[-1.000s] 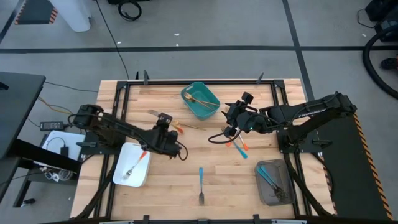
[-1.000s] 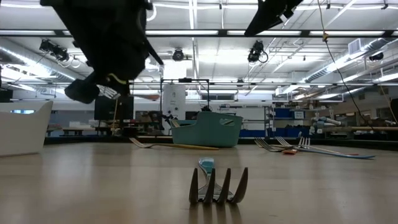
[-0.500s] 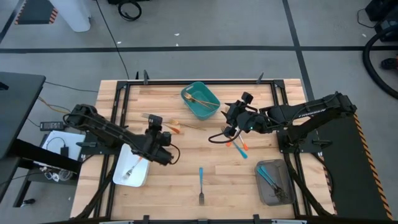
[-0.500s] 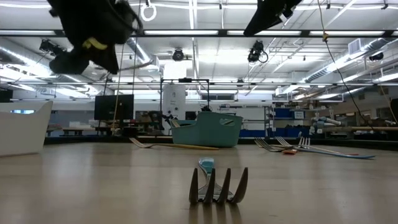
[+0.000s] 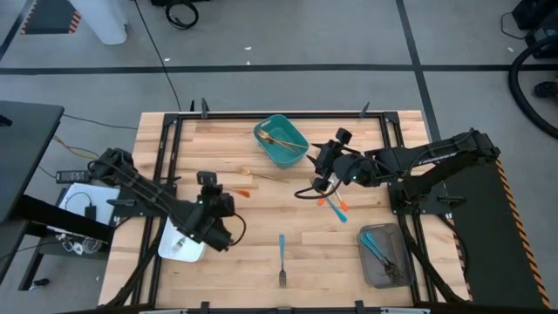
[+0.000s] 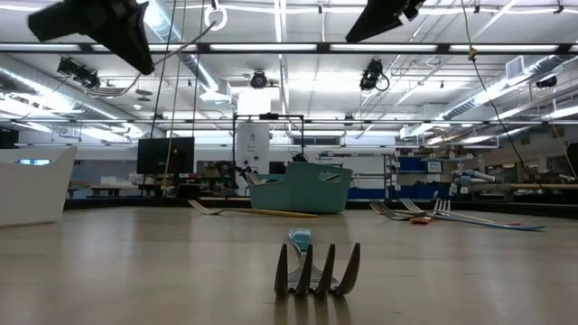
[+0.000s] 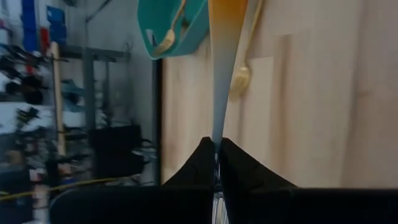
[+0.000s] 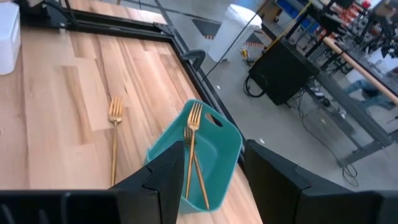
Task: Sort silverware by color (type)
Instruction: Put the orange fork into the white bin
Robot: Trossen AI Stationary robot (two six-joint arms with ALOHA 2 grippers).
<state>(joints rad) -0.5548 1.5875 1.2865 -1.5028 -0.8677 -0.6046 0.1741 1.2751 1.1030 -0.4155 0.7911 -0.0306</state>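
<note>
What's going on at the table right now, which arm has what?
The left gripper is shut on an orange-handled utensil, carrying it behind and to the right of the white tray. The right gripper waits open near the teal bin, which holds gold forks. One gold fork and a blue-handled fork lie loose on the table.

The left gripper (image 5: 199, 228), jaws shut on an orange-handled fork (image 7: 222, 59), travelled from the bench's middle toward its near left, ending behind and to the right of the white tray (image 5: 179, 247). It rose on the low view's left side.
</note>
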